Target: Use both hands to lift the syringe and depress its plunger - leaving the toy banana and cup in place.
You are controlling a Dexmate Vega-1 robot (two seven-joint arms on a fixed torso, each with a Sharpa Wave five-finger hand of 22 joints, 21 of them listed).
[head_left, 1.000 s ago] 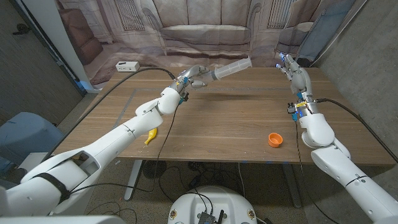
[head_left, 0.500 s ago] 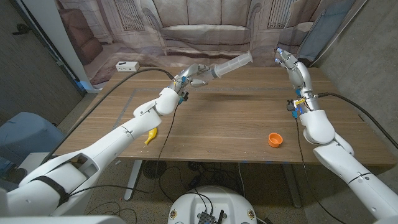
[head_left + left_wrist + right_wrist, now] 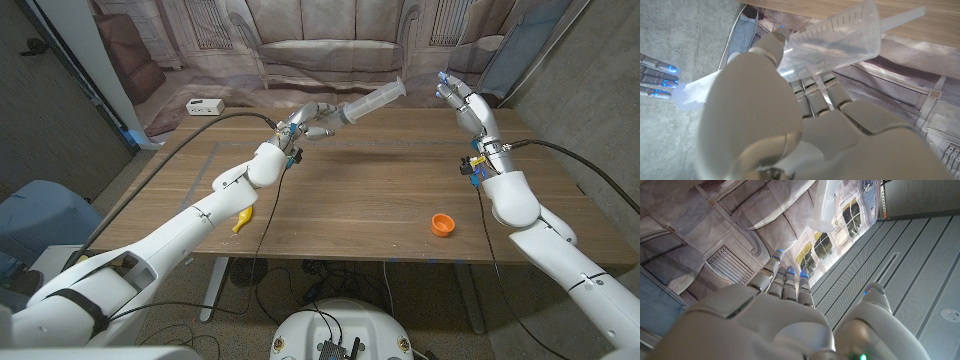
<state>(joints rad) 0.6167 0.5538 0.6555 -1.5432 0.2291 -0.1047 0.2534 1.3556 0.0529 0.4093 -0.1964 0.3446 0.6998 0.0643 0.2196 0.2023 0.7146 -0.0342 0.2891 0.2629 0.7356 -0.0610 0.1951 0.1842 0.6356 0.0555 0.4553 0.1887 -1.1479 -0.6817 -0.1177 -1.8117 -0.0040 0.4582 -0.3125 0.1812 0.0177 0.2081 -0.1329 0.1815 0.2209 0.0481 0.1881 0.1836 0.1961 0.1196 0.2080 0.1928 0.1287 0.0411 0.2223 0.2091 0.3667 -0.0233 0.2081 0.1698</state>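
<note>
A clear plastic syringe [image 3: 368,103] hangs in the air above the table's far middle, gripped at its lower end by my left hand [image 3: 312,121]. Its free end slants up toward the right. Up close, the barrel [image 3: 840,37] with its scale marks lies across my left hand's fingers [image 3: 816,97]. My right hand [image 3: 466,103] is raised at the far right with its fingers apart, holding nothing, a short gap away from the syringe's raised end. The same hand [image 3: 785,305] appears against the backdrop with fingers extended. A yellow toy banana [image 3: 243,220] lies near the front left edge. An orange cup [image 3: 443,224] sits at the front right.
A white power strip [image 3: 204,106] lies at the table's far left corner, with a black cable running along the left arm. A printed sofa backdrop [image 3: 330,45] hangs behind the wooden table [image 3: 370,190].
My right hand has risen and moved left toward the syringe's raised end. The left hand has tilted the syringe a little steeper. Banana and cup have not moved.
</note>
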